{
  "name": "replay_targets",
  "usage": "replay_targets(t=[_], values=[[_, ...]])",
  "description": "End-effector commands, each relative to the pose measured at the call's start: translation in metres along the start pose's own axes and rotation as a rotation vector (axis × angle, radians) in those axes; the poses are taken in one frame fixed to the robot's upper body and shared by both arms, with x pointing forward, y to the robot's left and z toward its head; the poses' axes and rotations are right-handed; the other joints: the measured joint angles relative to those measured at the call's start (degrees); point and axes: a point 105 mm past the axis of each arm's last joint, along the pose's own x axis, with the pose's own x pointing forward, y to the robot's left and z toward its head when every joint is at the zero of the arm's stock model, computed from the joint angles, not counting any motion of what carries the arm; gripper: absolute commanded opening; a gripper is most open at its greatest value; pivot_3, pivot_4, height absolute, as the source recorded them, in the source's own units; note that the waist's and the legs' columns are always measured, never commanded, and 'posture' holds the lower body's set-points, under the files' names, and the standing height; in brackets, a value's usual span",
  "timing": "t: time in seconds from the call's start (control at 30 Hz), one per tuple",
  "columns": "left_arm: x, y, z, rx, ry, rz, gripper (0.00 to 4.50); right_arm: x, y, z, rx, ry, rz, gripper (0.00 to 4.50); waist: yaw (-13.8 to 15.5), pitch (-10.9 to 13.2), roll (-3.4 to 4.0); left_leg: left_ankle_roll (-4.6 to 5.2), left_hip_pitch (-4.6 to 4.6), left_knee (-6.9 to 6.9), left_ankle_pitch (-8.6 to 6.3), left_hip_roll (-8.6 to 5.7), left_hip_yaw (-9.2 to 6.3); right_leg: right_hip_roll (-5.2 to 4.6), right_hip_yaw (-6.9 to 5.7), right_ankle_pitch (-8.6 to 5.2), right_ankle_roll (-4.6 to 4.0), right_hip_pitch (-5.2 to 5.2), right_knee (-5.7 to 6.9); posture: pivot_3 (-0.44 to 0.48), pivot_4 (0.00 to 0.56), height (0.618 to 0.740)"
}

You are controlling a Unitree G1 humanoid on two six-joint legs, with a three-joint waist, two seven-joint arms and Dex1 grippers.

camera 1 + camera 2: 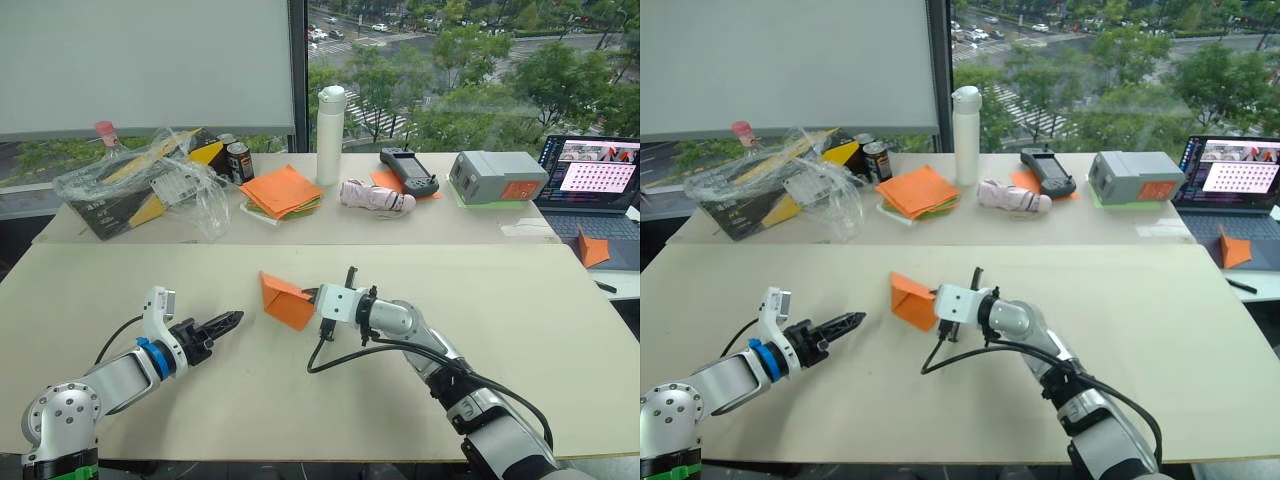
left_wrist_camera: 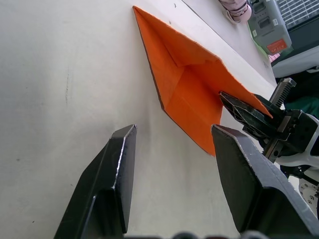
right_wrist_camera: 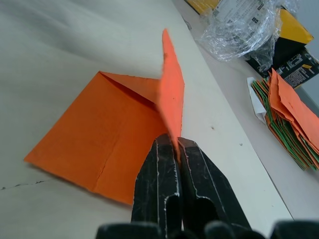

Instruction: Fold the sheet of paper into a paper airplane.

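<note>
The orange sheet of paper (image 1: 283, 301) lies partly folded on the near table, with creased flaps and one corner pointing away. One flap (image 3: 171, 94) stands upright, and my right gripper (image 1: 308, 296) is shut on its lower edge from the right side. My left gripper (image 1: 232, 320) hovers low over the table a short way left of the paper, fingers (image 2: 119, 164) open with nothing between them, pointing at the sheet (image 2: 194, 84). Part of the paper's right edge is hidden behind the right gripper.
On the far table are a stack of orange and green sheets (image 1: 282, 190), a white bottle (image 1: 330, 121), a plastic-wrapped box (image 1: 140, 185), a controller (image 1: 408, 170), a grey box (image 1: 497, 176) and a laptop (image 1: 595, 180). A black cable (image 1: 340, 360) loops under my right arm.
</note>
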Motion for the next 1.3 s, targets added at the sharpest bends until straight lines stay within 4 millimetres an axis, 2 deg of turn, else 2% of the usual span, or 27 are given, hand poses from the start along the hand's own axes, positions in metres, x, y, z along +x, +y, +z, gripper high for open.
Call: replay_targets(t=[0.03, 0.23, 0.33, 0.6, 0.7, 1.0, 1.13, 1.23, 1.3], values=[[-0.002, -0.003, 0.008, 0.017, -0.034, -0.016, 2.52, -0.002, -0.012, 0.014, -0.038, -0.071, -0.025, 0.06, 0.0, 0.0, 0.0, 0.0, 0.0, 0.0, 0.0, 0.0, 0.0, 0.0, 0.0, 0.0, 0.0, 0.0, 0.0, 0.0, 0.15, 0.74], [-0.004, -0.001, 0.007, 0.016, -0.031, -0.011, 2.52, -0.018, -0.024, 0.023, 0.005, -0.158, -0.001, 0.06, 0.0, 0.0, 0.0, 0.0, 0.0, 0.0, 0.0, 0.0, 0.01, 0.0, 0.0, 0.0, 0.0, 0.01, -0.01, 0.0, 0.15, 0.74], [-0.004, -0.001, 0.007, 0.012, -0.03, -0.01, 2.52, -0.032, -0.025, 0.03, 0.02, -0.22, 0.059, 0.06, 0.01, 0.0, 0.0, 0.01, -0.01, 0.0, 0.0, 0.0, 0.01, 0.0, 0.0, 0.0, 0.0, 0.02, -0.03, 0.0, 0.15, 0.74], [-0.005, -0.002, 0.006, 0.006, -0.018, -0.026, 2.52, -0.063, -0.001, 0.022, -0.077, -0.242, 0.244, 0.06, 0.09, 0.0, 0.0, 0.2, 0.0, 0.01, -0.11, 0.0, 0.01, -0.01, -0.01, 0.0, 0.0, 0.06, -0.05, 0.0, 0.15, 0.74], [-0.006, -0.003, 0.007, 0.012, -0.012, -0.037, 2.52, -0.065, 0.008, 0.018, -0.115, -0.24, 0.286, 0.06, -0.12, 0.0, 0.0, 0.19, 0.02, 0.01, -0.11, 0.01, 0.01, 0.0, -0.01, 0.0, 0.0, 0.05, -0.05, 0.0, 0.15, 0.74], [-0.006, -0.01, 0.008, 0.07, 0.022, -0.067, 2.52, -0.056, 0.032, 0.011, -0.172, -0.236, 0.346, 0.06, 0.04, 0.0, 0.0, 0.02, 0.03, 0.01, -0.01, 0.01, 0.02, 0.01, 0.01, 0.0, 0.0, 0.06, -0.05, 0.0, 0.15, 0.74], [-0.006, -0.017, 0.008, 0.1, 0.039, -0.103, 2.52, -0.055, 0.034, 0.009, -0.173, -0.238, 0.349, 0.06, 0.05, 0.0, 0.0, 0.01, 0.03, 0.01, -0.01, 0.01, 0.02, 0.01, 0.0, 0.0, 0.0, 0.07, -0.04, 0.0, 0.15, 0.74], [-0.004, -0.022, 0.01, 0.118, 0.037, -0.125, 1.76, -0.055, 0.035, 0.009, -0.171, -0.241, 0.346, 0.0, 0.05, 0.0, 0.0, 0.01, 0.04, 0.01, 0.0, 0.01, 0.02, 0.0, 0.0, 0.0, 0.0, 0.07, -0.04, 0.0, 0.15, 0.74], [-0.002, -0.026, 0.012, 0.143, 0.045, -0.145, 1.04, -0.055, 0.035, 0.009, -0.171, -0.242, 0.345, 0.0, 0.04, 0.0, 0.0, 0.01, 0.04, 0.01, 0.0, 0.01, 0.02, 0.01, 0.0, 0.0, 0.0, 0.07, -0.04, 0.0, 0.15, 0.74]])
